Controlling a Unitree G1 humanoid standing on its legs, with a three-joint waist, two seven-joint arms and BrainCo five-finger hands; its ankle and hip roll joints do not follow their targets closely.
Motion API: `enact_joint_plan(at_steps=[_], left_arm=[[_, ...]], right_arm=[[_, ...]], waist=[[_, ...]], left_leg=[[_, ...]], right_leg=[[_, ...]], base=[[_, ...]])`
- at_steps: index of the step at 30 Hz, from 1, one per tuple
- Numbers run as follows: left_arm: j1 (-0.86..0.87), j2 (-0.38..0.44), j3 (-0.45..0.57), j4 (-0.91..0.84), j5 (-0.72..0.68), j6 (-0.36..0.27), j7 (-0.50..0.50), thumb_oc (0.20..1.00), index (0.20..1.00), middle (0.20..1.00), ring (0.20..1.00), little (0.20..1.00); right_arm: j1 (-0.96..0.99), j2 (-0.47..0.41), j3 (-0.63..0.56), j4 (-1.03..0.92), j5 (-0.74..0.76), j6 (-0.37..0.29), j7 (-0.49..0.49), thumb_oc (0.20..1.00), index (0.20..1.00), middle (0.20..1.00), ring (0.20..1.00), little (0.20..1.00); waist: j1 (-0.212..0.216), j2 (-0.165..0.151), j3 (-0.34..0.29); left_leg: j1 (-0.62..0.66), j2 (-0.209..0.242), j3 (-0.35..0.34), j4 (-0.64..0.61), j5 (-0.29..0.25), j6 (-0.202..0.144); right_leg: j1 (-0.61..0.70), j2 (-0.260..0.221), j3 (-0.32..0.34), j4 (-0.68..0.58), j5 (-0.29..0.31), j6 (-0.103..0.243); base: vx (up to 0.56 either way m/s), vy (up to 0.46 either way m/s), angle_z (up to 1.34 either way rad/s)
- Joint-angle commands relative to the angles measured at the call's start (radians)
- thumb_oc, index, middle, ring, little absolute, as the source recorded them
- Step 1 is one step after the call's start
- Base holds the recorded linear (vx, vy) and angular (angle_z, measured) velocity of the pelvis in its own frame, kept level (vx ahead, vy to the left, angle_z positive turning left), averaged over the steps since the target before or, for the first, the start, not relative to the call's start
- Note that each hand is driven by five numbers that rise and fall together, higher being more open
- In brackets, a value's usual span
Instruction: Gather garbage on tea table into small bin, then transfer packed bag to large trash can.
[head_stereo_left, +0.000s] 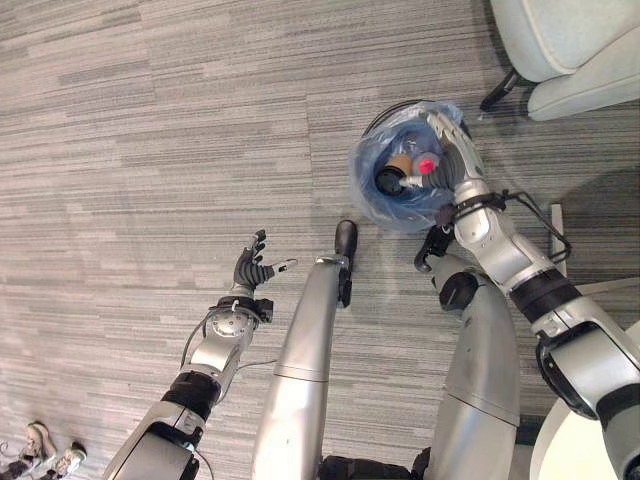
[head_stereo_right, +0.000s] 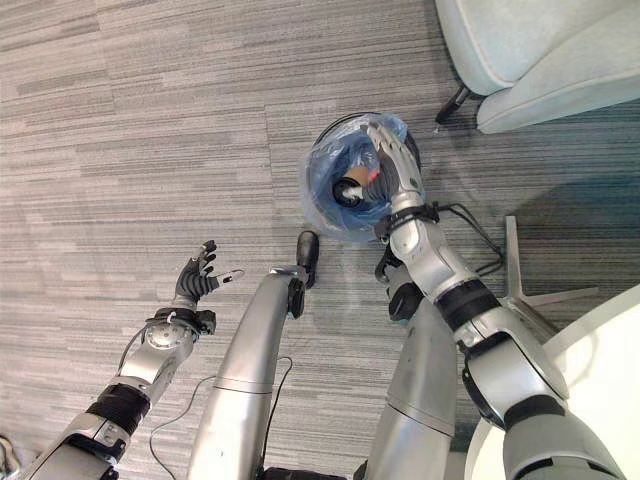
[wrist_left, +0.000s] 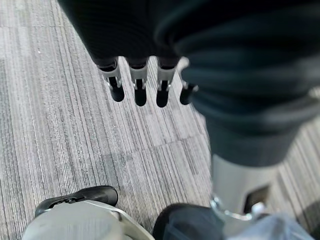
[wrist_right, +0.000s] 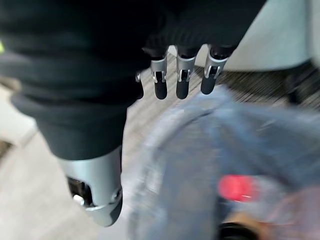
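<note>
Grey carpet (head_stereo_left: 150, 120) with fine streaked stripes covers the whole floor, and its widest bare stretch lies to the left and far left. At the far right stands a pale upholstered armchair (head_stereo_left: 560, 45), smooth and rounded, cut off by the frame, on a dark slanted leg (head_stereo_left: 497, 95). At the near right corner a curved white tabletop edge (head_stereo_right: 600, 320) comes in, with a light metal base foot (head_stereo_right: 520, 280) on the carpet beside it.

Near the armchair, right of centre, sits the small bin (head_stereo_right: 355, 180), round and dark-rimmed, lined with a crinkled translucent blue bag (head_stereo_left: 375, 185) whose edge spills over the rim. Inside lie pieces of garbage: 1 brownish cup-like shape (head_stereo_left: 399, 164), 1 black round cup lid and 1 red spot (head_stereo_left: 427, 165); what the others are I cannot make out, and the right wrist view shows them as a blur.

The right hand (head_stereo_right: 393, 155) reaches over the bin's right rim with its fingers straight and held together, lying against the bag's edge; whether they touch it I cannot tell. The left hand (head_stereo_left: 254, 266) hangs well apart to the left over bare carpet, fingers spread loosely and thumb out, holding nothing.

At the near left corner a pair of small shoes (head_stereo_left: 45, 450) shows, partly cut off.
</note>
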Motion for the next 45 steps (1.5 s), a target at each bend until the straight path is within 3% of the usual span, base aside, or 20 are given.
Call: enact_joint_plan(at_steps=[1, 6, 16, 17, 18, 19, 31, 45], left_arm=[[0.101, 0.013, 0.017, -0.018, 0.056, -0.02, 0.016, 1.0, 1.0, 1.0, 1.0, 1.0], [0.099, 0.027, 0.016, -0.019, 0.051, -0.025, 0.021, 1.0, 1.0, 1.0, 1.0, 1.0], [0.065, 0.045, -0.002, -0.036, 0.023, -0.043, 0.046, 1.0, 1.0, 1.0, 1.0, 1.0], [0.062, 0.046, -0.004, -0.036, 0.022, -0.044, 0.048, 1.0, 1.0, 1.0, 1.0, 1.0], [0.062, 0.046, -0.004, -0.036, 0.022, -0.044, 0.048, 1.0, 1.0, 1.0, 1.0, 1.0], [0.059, 0.047, -0.005, -0.035, 0.023, -0.042, 0.048, 1.0, 1.0, 1.0, 1.0, 1.0], [0.015, 0.029, -0.008, -0.015, 0.024, -0.032, 0.044, 1.0, 1.0, 1.0, 1.0, 1.0], [0.025, 0.036, 0.011, 0.001, 0.044, -0.012, 0.028, 1.0, 1.0, 1.0, 1.0, 1.0]], right_arm=[[0.024, 0.001, 0.083, 0.012, -0.141, 0.004, 0.016, 1.0, 1.0, 1.0, 1.0, 1.0], [-0.015, 0.025, 0.174, 0.138, -0.213, 0.036, 0.037, 1.0, 1.0, 1.0, 1.0, 1.0], [-0.074, 0.146, 0.256, 0.378, -0.188, 0.077, 0.057, 1.0, 1.0, 1.0, 1.0, 1.0], [-0.077, 0.158, 0.258, 0.385, -0.179, 0.077, 0.059, 0.95, 0.95, 0.95, 0.95, 0.95], [-0.078, 0.159, 0.258, 0.386, -0.179, 0.077, 0.058, 0.489, 0.489, 0.489, 0.489, 0.489], [-0.076, 0.169, 0.26, 0.387, -0.174, 0.077, 0.061, 0.2, 0.2, 0.2, 0.2, 0.2], [-0.061, 0.163, 0.2, 0.314, -0.1, 0.06, 0.035, 0.2, 0.2, 0.2, 0.2, 0.2], [0.004, 0.133, 0.097, 0.175, -0.021, 0.034, 0.033, 0.2, 0.2, 0.2, 0.2, 0.2]], waist=[[0.014, 0.001, -0.101], [0.017, 0.008, -0.103], [0.029, 0.043, -0.09], [0.031, 0.045, -0.09], [0.031, 0.044, -0.092], [0.032, 0.044, -0.094], [0.032, 0.038, -0.111], [0.023, 0.02, -0.133]], left_leg=[[-0.042, 0.001, -0.005, -0.155, 0.071, -0.006], [-0.066, -0.007, -0.008, -0.16, 0.084, -0.012], [-0.161, -0.03, 0.0, -0.176, 0.129, -0.024], [-0.168, -0.033, -0.001, -0.176, 0.132, -0.024], [-0.171, -0.033, 0.0, -0.175, 0.132, -0.024], [-0.176, -0.035, -0.002, -0.177, 0.135, -0.024], [-0.154, -0.024, 0.0, -0.2, 0.137, -0.018], [-0.017, 0.009, -0.017, -0.328, 0.166, -0.026]], right_leg=[[0.037, 0.009, 0.062, 0.055, -0.227, 0.061], [0.011, 0.005, 0.063, 0.062, -0.225, 0.062], [-0.103, -0.011, 0.09, 0.099, -0.217, 0.058], [-0.113, -0.012, 0.094, 0.105, -0.216, 0.057], [-0.117, -0.013, 0.095, 0.106, -0.216, 0.057], [-0.123, -0.012, 0.096, 0.11, -0.216, 0.056], [-0.099, 0.014, 0.095, 0.081, -0.192, 0.066], [0.038, 0.051, 0.049, -0.032, -0.165, 0.092]], base=[[-0.02, -0.063, -0.02], [-0.01, -0.032, 0.05], [0.0, -0.009, 0.07], [-0.01, 0.004, 0.18], [-0.01, -0.004, 0.16], [0.0, -0.002, 0.11], [-0.02, 0.002, -0.01], [-0.04, -0.032, -0.04]])
